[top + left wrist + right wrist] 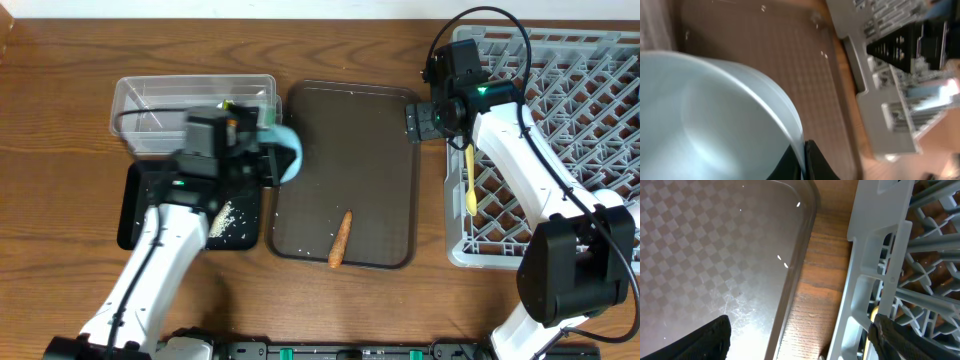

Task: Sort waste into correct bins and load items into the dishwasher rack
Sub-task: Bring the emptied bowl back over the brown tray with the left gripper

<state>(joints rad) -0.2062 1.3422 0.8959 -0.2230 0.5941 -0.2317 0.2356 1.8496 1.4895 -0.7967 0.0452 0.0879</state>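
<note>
Left jaws clamp the rim of the white, blue-rimmed bowl (291, 150), tipped beside the shallow black tray (134, 205), seemingly emptied of white rice-like crumbs (226, 214); right jaws stand apart by the light-grey lattice rack (560, 90).

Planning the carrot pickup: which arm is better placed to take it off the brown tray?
Right, likely: the right gripper stands open and empty beside the brown tray, while the left gripper is shut on the white bowl.
</note>
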